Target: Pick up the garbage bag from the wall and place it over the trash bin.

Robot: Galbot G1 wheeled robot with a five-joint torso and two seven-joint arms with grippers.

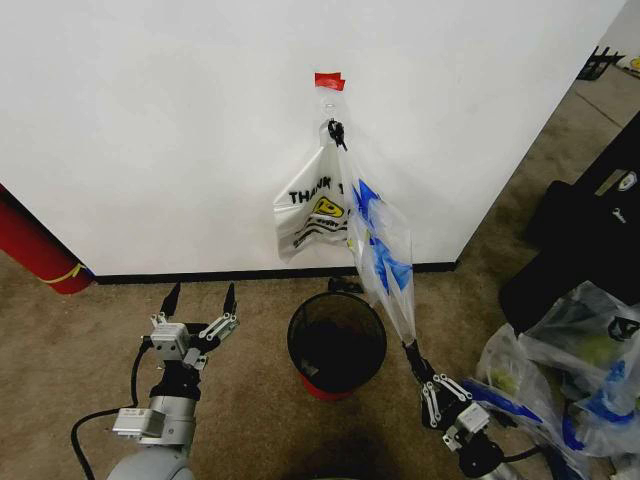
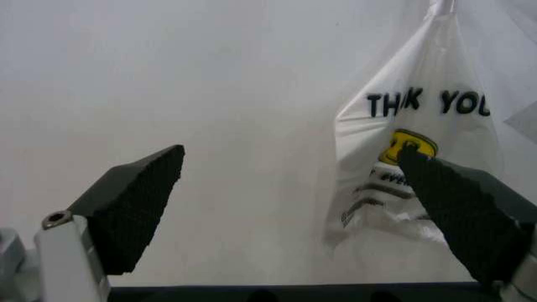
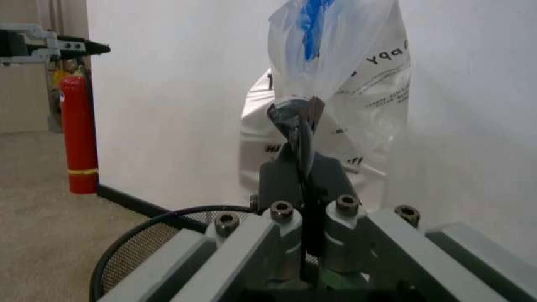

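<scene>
**Bag pinched at its lower end, top on the hook**

We read "THANK YOU" in black over a yellow smiley on the whiter bag (image 2: 411, 157) hanging against the wall (image 1: 180, 130). The garbage bag (image 1: 382, 255) is thin, translucent plastic with blue patches. Its top hangs from the metal hook (image 1: 334, 130) under a red tape strip (image 1: 329, 81); its body stretches down above the trash bin (image 1: 337, 340) on the floor. The right gripper (image 1: 409, 349) has its fingers pressed together, pinching the bag's lower end. The left gripper (image 1: 200, 296) stands beside the bin, fingers spread wide, touching nothing.
</scene>
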